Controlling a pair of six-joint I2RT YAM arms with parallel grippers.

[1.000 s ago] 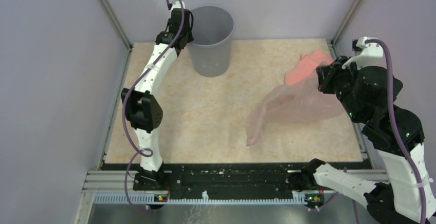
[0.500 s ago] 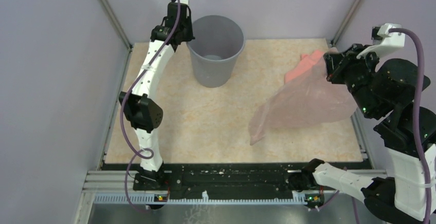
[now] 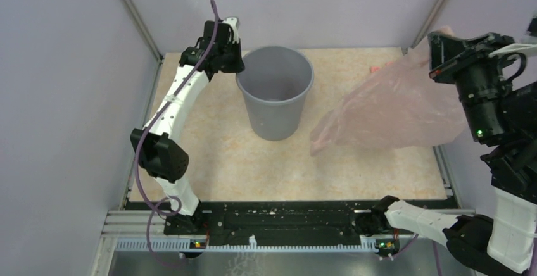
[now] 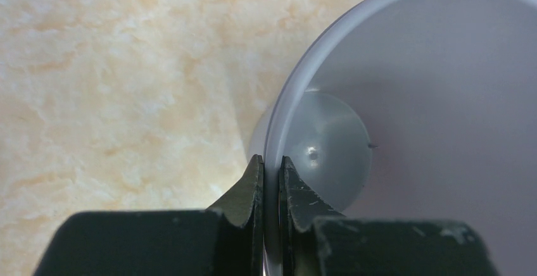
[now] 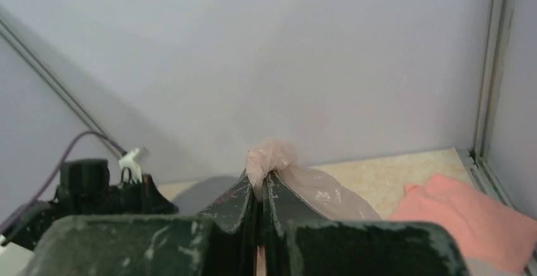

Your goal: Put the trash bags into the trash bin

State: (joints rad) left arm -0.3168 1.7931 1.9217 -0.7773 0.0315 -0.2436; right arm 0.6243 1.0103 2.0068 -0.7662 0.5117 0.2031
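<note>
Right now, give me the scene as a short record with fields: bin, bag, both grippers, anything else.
bin: grey, upright, nothing inside
left gripper: shut on bin rim, one finger inside the wall, one outside
bag: translucent pink, hanging, right of bin and apart from it
right gripper: shut on bag's bunched top
bundle: salmon-pink, on the table, far right corner
task: bag not yet in bin
</note>
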